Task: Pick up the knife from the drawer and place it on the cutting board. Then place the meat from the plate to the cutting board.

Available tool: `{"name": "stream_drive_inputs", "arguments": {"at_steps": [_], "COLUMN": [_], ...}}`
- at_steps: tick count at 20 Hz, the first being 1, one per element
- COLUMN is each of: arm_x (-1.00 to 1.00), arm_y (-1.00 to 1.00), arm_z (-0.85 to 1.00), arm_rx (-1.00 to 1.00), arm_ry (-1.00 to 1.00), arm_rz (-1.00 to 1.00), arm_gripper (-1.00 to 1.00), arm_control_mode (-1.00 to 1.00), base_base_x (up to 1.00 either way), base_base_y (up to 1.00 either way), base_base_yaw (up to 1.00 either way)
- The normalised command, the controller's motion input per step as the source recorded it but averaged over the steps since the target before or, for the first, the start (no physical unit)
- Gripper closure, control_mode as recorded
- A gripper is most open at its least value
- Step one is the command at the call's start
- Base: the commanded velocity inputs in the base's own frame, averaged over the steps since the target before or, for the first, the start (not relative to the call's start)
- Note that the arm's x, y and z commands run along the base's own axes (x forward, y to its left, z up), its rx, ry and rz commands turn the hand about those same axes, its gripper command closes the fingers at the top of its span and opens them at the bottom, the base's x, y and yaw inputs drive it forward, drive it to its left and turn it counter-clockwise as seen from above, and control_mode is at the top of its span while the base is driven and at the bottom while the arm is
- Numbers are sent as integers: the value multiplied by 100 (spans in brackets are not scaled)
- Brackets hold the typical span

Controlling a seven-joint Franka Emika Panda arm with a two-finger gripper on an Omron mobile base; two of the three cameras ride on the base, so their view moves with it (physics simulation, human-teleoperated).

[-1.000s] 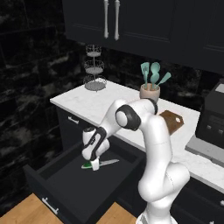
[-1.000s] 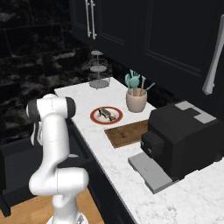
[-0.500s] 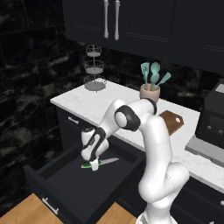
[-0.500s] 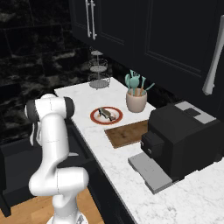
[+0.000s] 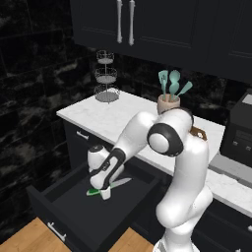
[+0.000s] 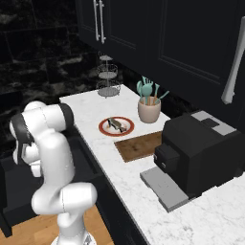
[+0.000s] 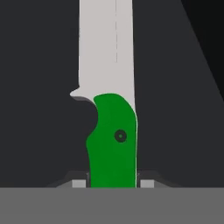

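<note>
End effector (image 5: 104, 191) reaching down into the open black cabinet drawer (image 5: 74, 202).
Fingers are straddling the green-handled, pale-bladed knife (image 7: 110, 113) at its handle; whether they are clenching it I cannot tell.

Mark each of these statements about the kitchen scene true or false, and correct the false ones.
1. The drawer is pulled open. True.
2. The meat lies on the cutting board. False: it lies on the plate.
3. The claw has its fingers on either side of the knife's green handle. True.
4. The knife lies on the counter. False: it is down in the drawer.
5. The cutting board lies between the plate and the black machine. True.
</note>
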Motion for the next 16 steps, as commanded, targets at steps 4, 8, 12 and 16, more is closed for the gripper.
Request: {"name": "stream_drive_inputs", "arguments": {"at_steps": [4,8,12,16], "arm_x": [-83,-79,-45,-8], "arm_y": [19,-16,-52,-61], "arm_z": [100,100,100,100], "arm_rx": [0,0,0,0], "arm_ry": [0,-12,-17,-8], "arm_rz": [0,0,0,0], "arm_gripper": [100,100,100,100], "arm_control_mode": [-100,-100,-100,-100], "base_base_x": [0,0,0,0], "base_base_y": [0,0,0,0], "base_base_yaw": [0,0,0,0]}}
